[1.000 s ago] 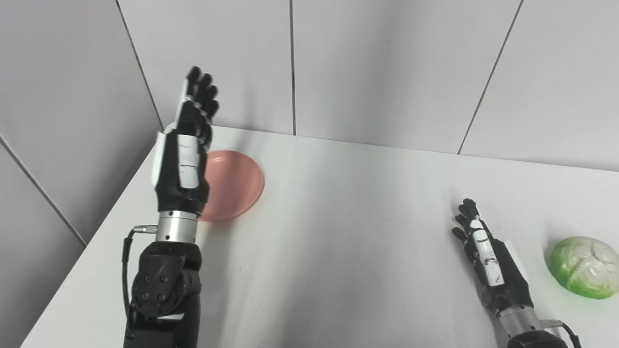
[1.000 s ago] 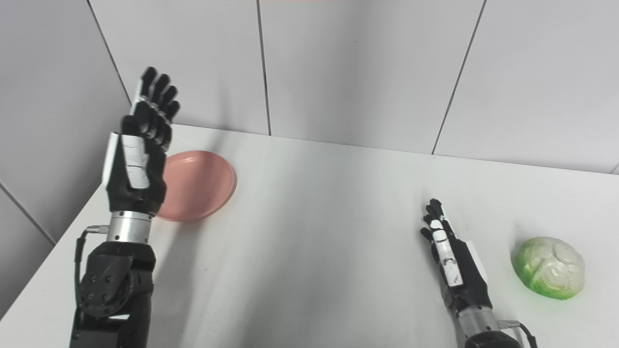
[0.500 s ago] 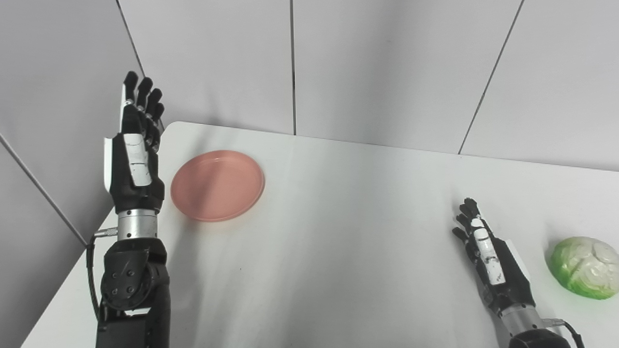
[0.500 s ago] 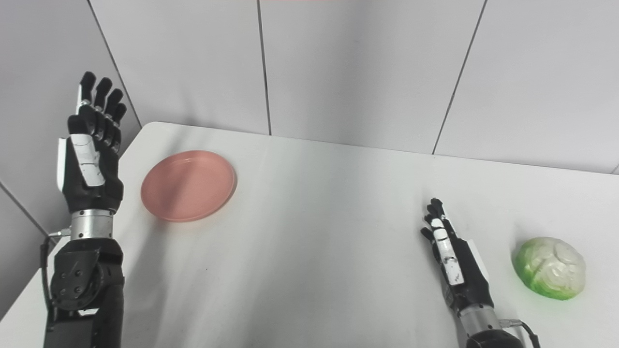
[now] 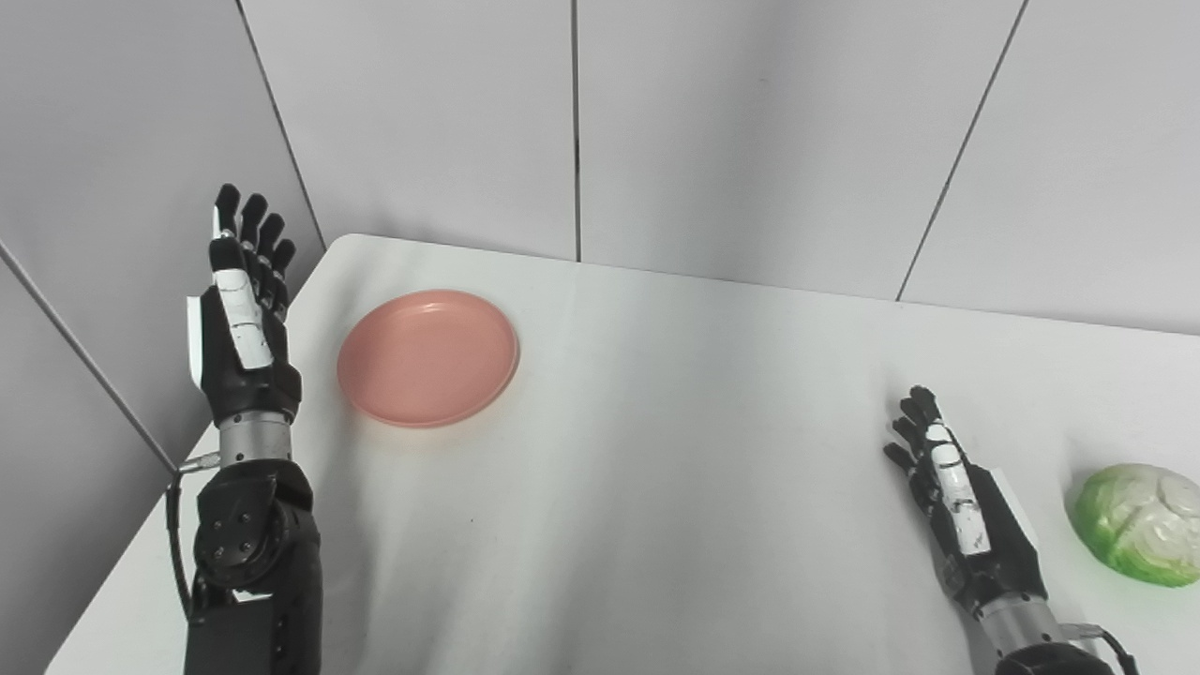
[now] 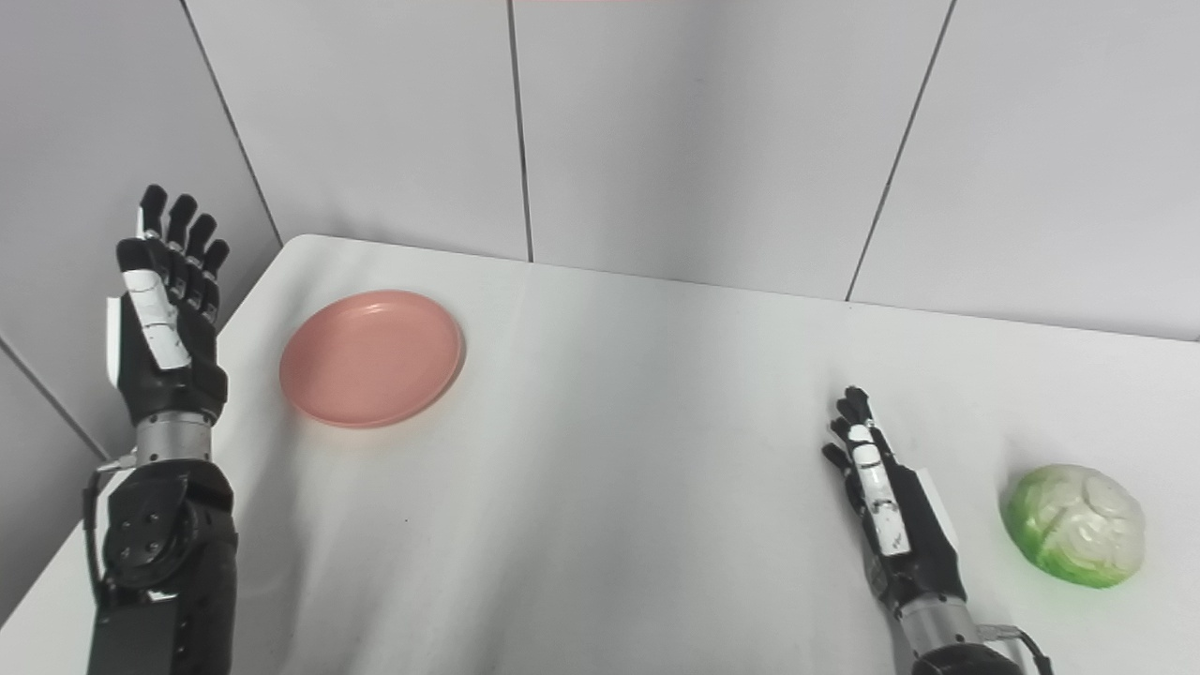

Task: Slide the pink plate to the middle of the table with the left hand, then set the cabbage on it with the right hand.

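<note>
The left robot hand (image 5: 242, 323) stands raised, fingers spread, empty, beside the desk's (image 5: 656, 487) edge. At its 3 o'clock lies the pink plate (image 5: 427, 357). The right robot hand (image 5: 966, 511) rests empty, fingers extended; the cabbage (image 5: 1136, 523) sits at its 3 o'clock.

A white table (image 5: 656, 487) is occupying most of the view, its top smooth and matte, with a rounded far-left corner. Soft grey shadows are lying in bands across its surface. Pale grey wall panels (image 5: 750, 131) are standing behind and to the left of it, with thin dark seams running between them, some upright, some slanting.
</note>
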Motion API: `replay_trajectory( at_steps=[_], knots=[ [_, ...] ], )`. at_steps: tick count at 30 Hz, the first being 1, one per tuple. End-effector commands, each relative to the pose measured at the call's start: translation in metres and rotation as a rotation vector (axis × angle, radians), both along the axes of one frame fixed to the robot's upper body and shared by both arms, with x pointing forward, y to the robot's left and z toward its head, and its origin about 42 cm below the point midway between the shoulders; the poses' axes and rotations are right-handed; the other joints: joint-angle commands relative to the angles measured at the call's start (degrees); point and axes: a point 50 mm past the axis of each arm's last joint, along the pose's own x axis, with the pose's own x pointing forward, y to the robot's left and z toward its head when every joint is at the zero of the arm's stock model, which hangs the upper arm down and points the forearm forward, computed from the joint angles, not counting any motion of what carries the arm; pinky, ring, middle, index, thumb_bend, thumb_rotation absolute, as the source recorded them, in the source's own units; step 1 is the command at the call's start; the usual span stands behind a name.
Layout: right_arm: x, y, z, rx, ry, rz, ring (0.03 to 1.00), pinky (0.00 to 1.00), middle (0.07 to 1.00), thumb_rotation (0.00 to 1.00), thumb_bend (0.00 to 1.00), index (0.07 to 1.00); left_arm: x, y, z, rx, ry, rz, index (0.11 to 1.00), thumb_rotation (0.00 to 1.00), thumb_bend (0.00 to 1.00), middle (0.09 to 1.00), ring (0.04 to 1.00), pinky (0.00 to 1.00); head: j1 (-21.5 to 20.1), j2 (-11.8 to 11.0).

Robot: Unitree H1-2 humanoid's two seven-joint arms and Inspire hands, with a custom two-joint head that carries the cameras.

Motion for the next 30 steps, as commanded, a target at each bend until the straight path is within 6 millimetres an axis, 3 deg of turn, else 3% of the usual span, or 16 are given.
replay_trajectory(
  at_steps=[1, 8, 30],
  knots=[
    [0.000, -0.002, 0.000, 0.001, 0.018, 0.001, 1.000, 1.00, 1.000, 1.00, 0.05, 1.000, 0.008, 0.011, 0.014, 0.013, -0.068, 0.026, 0.977, 0.99, 0.87, 0.984, 0.980, 0.98, -0.03, 0.05],
    [0.001, -0.003, 0.000, 0.002, 0.011, 0.002, 1.000, 1.00, 1.000, 1.00, 0.06, 1.000, 0.016, 0.025, -0.005, -0.093, -0.029, 0.028, 0.975, 0.94, 0.89, 0.976, 0.975, 0.99, -0.01, 0.18],
    [0.000, -0.003, 0.003, -0.015, 0.012, 0.000, 1.000, 1.00, 1.000, 1.00, 0.05, 1.000, 0.034, 0.043, -0.053, -0.218, 0.106, 0.010, 0.982, 0.94, 0.91, 0.981, 0.990, 1.00, -0.04, 0.38]
  ],
)
